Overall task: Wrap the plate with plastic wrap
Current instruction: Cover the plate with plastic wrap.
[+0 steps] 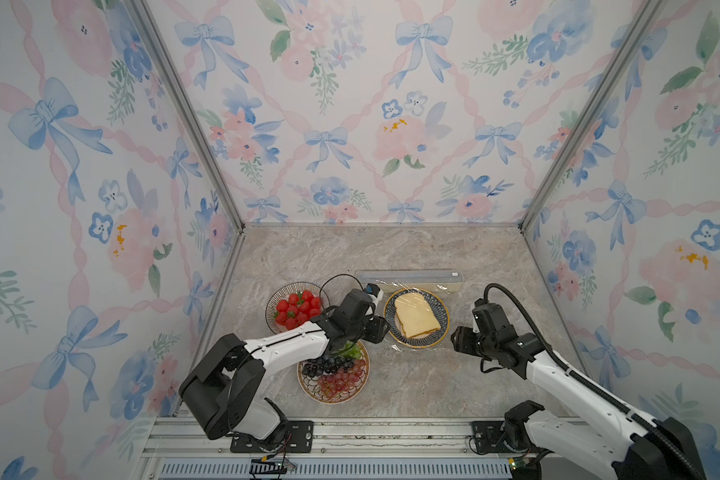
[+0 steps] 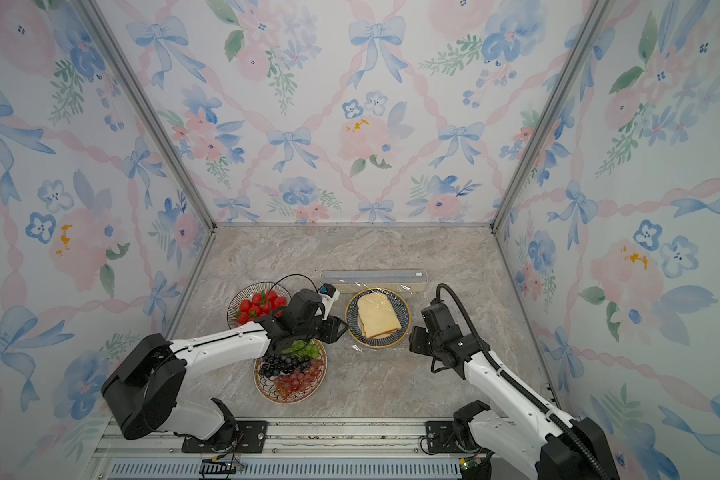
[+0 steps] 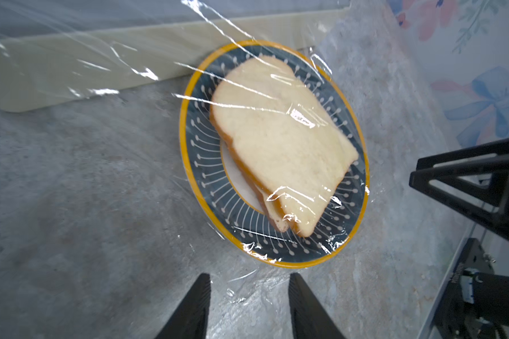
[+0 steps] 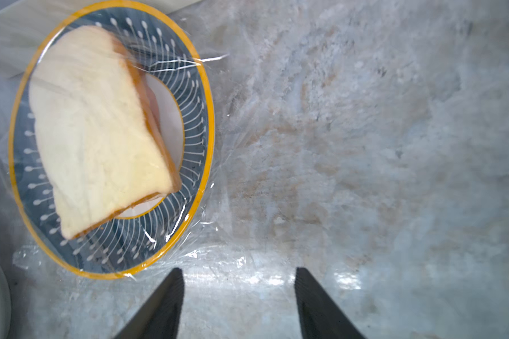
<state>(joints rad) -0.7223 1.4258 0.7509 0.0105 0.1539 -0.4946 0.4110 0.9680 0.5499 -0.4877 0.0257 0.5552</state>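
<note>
Centre of the table, wrap lies draped over the plate and its bread, and the film spills onto the stone at 6 o'clock. Box sits at the plate's 12 o'clock. Left gripper at 9 o'clock, jaws apart, empty. Right gripper at 4 o'clock, also spread, gripping nothing.
</note>
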